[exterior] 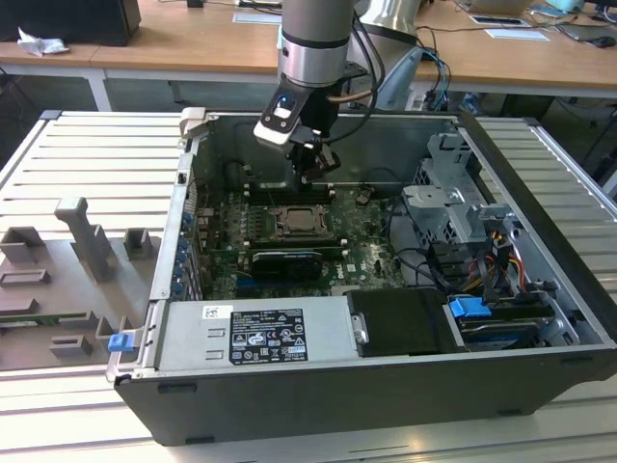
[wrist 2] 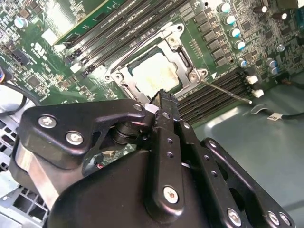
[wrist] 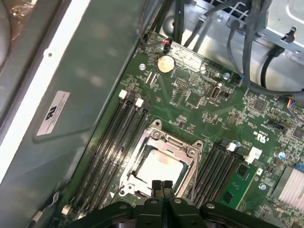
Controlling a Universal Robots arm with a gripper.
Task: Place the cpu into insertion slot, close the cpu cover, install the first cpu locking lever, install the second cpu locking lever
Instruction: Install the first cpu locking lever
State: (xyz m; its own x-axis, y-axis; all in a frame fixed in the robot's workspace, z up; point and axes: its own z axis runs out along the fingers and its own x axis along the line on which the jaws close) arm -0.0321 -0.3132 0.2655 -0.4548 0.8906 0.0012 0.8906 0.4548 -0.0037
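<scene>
Your gripper (wrist: 161, 184) has its two fingers pressed together with nothing between them. In both wrist views the tips hang just above one edge of the slot (wrist: 155, 126), and as far as I can judge they do not touch it. The slot sits in the middle part of the board (wrist: 199, 95), between two banks of memory slots (wrist: 111, 142), and the board lies inside the case (exterior: 318, 410). The cpu (wrist: 159, 166) is already in the slot, and its pale face shows through the window of the cover (wrist: 167, 144), which seems to lie flat over it. In the second wrist view one thin lever (wrist 2: 225, 91) sticks out from a corner of the slot across the memory slots. I judge it is not latched, and the other lever I cannot make out. The danger from here is, in my opinion, this lever. It looks like a springy wire, and closed tips that push it a little off its line may slip from it, so that it jumps back or the tips come down on the cover or the cpu. If the cover is not fully seated, forcing the lever could load the cpu unevenly. The white clips (wrist: 138, 101) of the memory slots are close, so a wide sideways sweep could catch them.
</scene>
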